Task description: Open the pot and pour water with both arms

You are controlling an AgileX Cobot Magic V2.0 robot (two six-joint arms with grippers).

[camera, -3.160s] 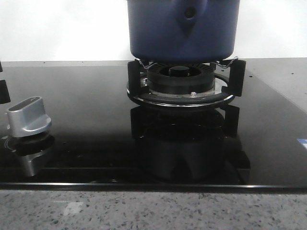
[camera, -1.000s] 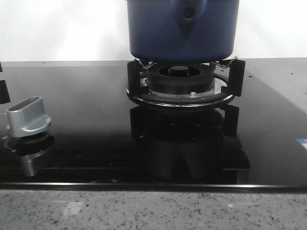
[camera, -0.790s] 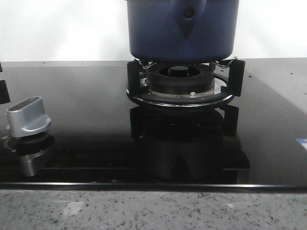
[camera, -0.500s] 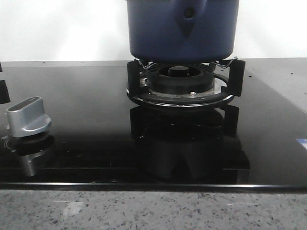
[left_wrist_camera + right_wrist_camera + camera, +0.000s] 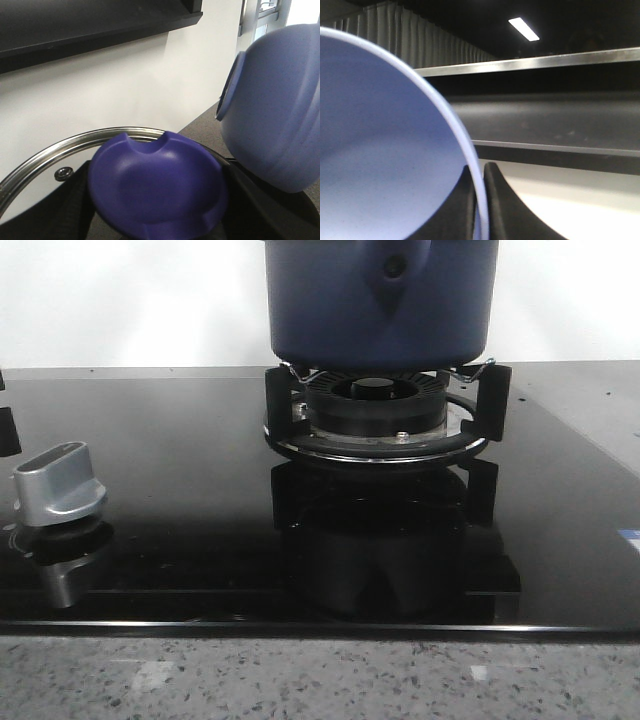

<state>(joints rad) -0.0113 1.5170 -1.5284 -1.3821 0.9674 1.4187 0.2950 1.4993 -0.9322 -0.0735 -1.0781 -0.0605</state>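
stove knob near left on black cooktop | pot sits on burner grate behind | left gripper fingers clamp lid knob | right gripper fingers pinch pale-blue vessel rim

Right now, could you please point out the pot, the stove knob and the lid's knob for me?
pot (image 5: 380,300), front view, on its dark blue wall below the handle mount.
stove knob (image 5: 58,485), front view, on its silver side face.
lid's knob (image 5: 157,185), left wrist view, on its blue top.
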